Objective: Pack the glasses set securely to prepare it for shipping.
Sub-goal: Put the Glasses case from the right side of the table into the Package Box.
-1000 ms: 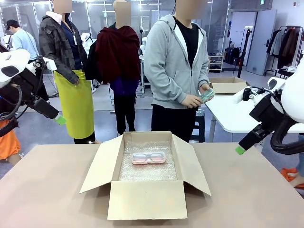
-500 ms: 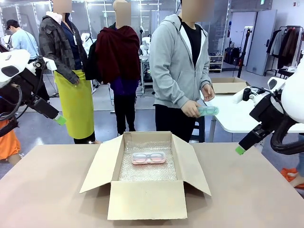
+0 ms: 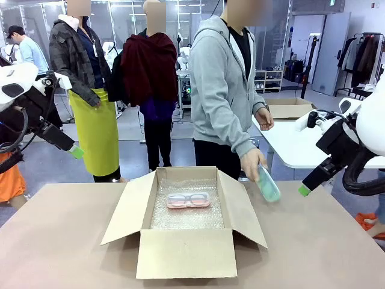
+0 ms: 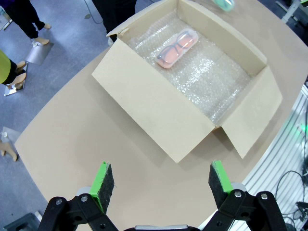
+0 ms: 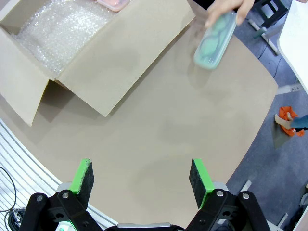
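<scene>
**Mint case [image 3: 269, 184] held beside box [image 3: 186, 253], pink case [image 3: 188, 200] inside**

The pink case lies flat on bubble wrap [image 3: 186, 220] in the open box, toward its far wall. A person's fingers [image 3: 252, 161] hold the mint case tilted above the bench [image 3: 60, 241], just right of the box's right flap. The robot's left hand [image 4: 159, 175] and right hand [image 5: 142, 175] both hang spread wide and empty, raised at either side of the bench

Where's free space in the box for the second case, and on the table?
In the box, bubble wrap lies bare between the pink case and the near wall. The table is bare left of the box. Right of it is mostly bare too, but a person's hand holds the mint case there.
</scene>
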Controlling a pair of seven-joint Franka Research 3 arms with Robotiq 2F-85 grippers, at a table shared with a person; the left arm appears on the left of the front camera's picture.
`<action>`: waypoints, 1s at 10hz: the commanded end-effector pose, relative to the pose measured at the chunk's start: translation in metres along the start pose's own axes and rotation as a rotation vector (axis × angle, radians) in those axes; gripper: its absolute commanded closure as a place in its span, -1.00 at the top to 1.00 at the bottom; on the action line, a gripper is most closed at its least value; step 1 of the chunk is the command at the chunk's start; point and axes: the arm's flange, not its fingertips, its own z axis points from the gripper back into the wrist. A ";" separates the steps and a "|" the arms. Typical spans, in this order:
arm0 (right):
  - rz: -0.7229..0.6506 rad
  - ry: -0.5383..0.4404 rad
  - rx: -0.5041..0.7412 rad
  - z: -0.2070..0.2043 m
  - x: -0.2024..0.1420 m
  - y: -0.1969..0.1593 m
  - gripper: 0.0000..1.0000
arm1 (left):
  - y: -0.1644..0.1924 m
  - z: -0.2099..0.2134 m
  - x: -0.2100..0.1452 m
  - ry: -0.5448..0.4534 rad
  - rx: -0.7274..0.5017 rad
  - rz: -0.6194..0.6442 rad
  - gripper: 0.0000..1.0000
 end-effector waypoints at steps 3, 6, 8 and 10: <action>-0.001 0.003 -0.003 -0.001 0.001 0.001 1.00 | 0.001 0.003 0.001 -0.008 -0.005 -0.008 1.00; -0.001 0.003 -0.003 -0.001 0.001 0.001 1.00 | 0.001 0.003 0.001 -0.008 -0.005 -0.008 1.00; 0.000 0.000 0.000 0.000 0.000 0.000 1.00 | 0.001 0.003 0.001 -0.008 -0.005 -0.008 1.00; -0.143 0.030 -0.008 -0.007 0.013 -0.016 1.00 | 0.001 0.003 0.001 -0.008 -0.005 -0.008 1.00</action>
